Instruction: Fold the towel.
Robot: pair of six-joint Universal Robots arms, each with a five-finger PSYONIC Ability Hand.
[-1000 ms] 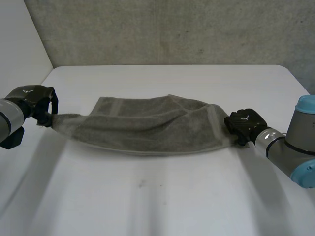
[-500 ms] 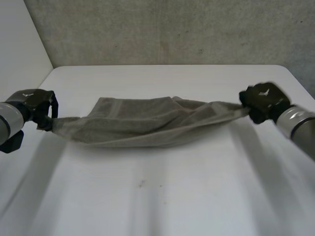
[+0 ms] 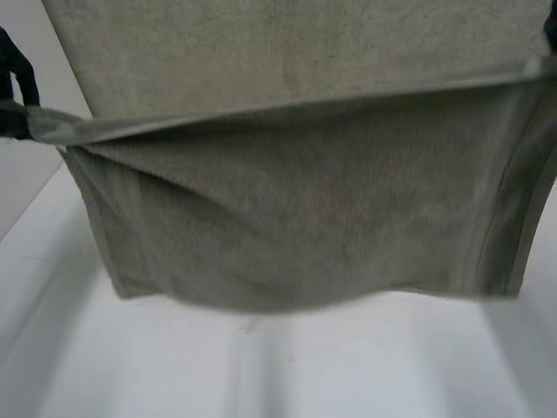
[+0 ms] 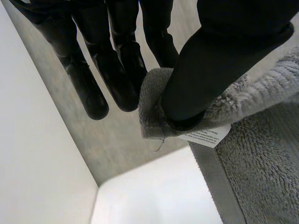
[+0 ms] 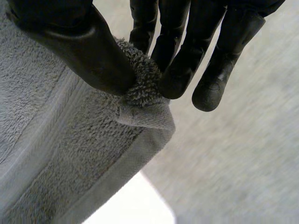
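**Ops:** Where's the towel?

**Me:** Head view: I've got the towel (image 3: 296, 209) held up over the surface (image 3: 261, 366), spread wide and hanging as a sheet in front of the camera. The top edge is taut and sits a bit higher on the right arm's side. The bottom hem sags in a shallow curve. I can't tell if it touches the surface. The left robot hand (image 3: 26, 78) is at the upper left corner. The right robot hand (image 3: 552, 33) is at the upper right corner, barely in at the edge.

**Ops:** Grip on the left?

**Me:** Left wrist view: the thumb (image 4: 210, 65) pinches the bunched towel corner against the nearest finger. The other fingers (image 4: 112, 74) are straight and free beside it. A white care label (image 4: 205, 136) pokes out just under the thumb tip. The towel drops away from the pinch, with the surface below it and the grey wall (image 4: 117, 140) behind.

**Ops:** And the right?

**Me:** Right wrist view: much the same. The thumb (image 5: 88, 51) and two fingertips (image 5: 175, 81) are closed on a wad of the corner, and one finger (image 5: 210, 93) is clear of the cloth. The flat hem band (image 5: 126, 163) runs down from the pinch, with the rest of the towel hanging under the palm.
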